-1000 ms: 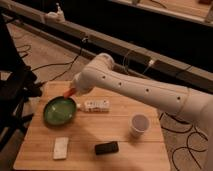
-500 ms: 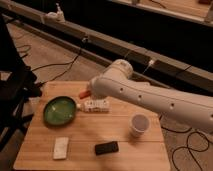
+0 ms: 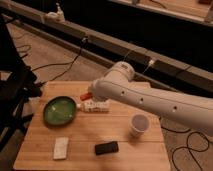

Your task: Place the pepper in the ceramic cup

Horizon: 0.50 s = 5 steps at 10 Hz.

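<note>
Pepper (image 3: 84,95) shows as a red-orange bit at the tip of your arm (image 3: 150,100), just past the right rim of the pan (image 3: 59,111) and just beyond the bottle (image 3: 96,105), in the far left part of the worktop (image 3: 135,157). Your gripper (image 3: 91,93) is right at the pepper, mostly hidden behind the arm's last link, but it is shut. The cup (image 3: 139,124) stands upright near the right edge, well apart from the pepper. The bottle lies on its side, just beside the pan. Near the front edge you have a white block (image 3: 61,147) and a black block (image 3: 106,147), lying apart from each other.
</note>
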{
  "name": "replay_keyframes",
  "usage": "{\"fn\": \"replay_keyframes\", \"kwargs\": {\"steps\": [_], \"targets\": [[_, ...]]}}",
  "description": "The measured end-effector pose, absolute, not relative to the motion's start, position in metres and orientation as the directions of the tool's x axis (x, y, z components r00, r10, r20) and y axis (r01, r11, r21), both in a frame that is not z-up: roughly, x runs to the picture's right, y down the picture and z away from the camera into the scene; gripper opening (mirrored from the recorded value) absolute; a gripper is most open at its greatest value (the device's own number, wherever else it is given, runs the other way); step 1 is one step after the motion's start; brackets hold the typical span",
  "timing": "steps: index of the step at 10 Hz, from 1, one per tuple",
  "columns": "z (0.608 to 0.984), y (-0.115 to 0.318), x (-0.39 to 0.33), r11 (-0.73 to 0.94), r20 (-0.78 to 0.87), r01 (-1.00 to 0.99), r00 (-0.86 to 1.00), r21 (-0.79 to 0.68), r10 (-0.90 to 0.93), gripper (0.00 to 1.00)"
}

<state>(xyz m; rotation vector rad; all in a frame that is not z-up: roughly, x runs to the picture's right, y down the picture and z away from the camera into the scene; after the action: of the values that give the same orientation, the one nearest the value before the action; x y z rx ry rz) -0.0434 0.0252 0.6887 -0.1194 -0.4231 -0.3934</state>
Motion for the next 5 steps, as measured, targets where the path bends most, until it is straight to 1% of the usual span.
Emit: {"fn": "replay_keyframes", "kwargs": {"steps": [2,5], "targets": [[0.704,0.039,-0.018,0.938,0.445,0.318,0.866,-0.136,-0.229,0.00],[0.712,0.055,0.013,0.942,0.467,0.214,0.881,-0.259,-0.072,0.00]]}}
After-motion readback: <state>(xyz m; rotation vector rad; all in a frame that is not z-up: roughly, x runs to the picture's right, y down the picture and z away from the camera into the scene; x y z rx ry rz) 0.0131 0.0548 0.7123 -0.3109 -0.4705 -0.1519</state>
